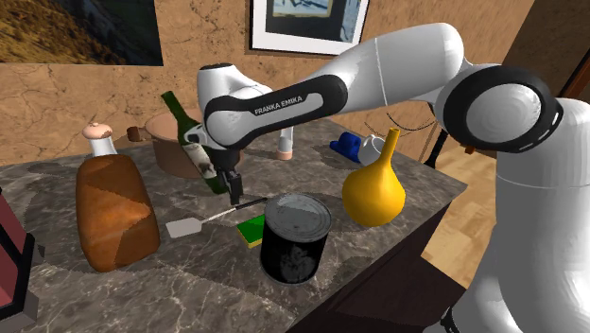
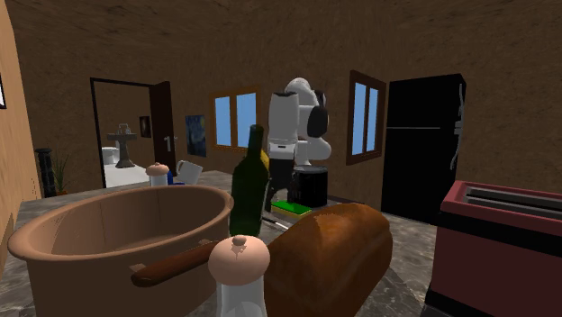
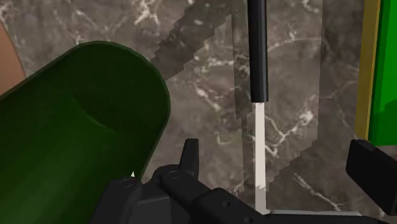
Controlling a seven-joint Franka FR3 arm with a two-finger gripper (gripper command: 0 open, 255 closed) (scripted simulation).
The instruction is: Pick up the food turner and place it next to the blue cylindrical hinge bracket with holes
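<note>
— Item one, the gripper (image 1: 230, 185) (image 3: 280, 156)?
— Hanging fingers-down over the marble counter (image 1: 416, 194), jaws standing wide apart, gripping nothing.
— Food turner (image 1: 214, 217) (image 3: 257, 57)?
— Lying flat, its handle passing between the fingers untouched. In the shoulder view its blade is sitting at eight o'clock of the gripper.
— Blue hinge bracket (image 1: 345, 145)?
— Resting at two o'clock, well apart.

Food turner (image 3: 257, 83): black handle, white shaft. Table (image 1: 189, 284): grey marble, white veins. Bottle (image 3: 70, 140): dark green.
</note>
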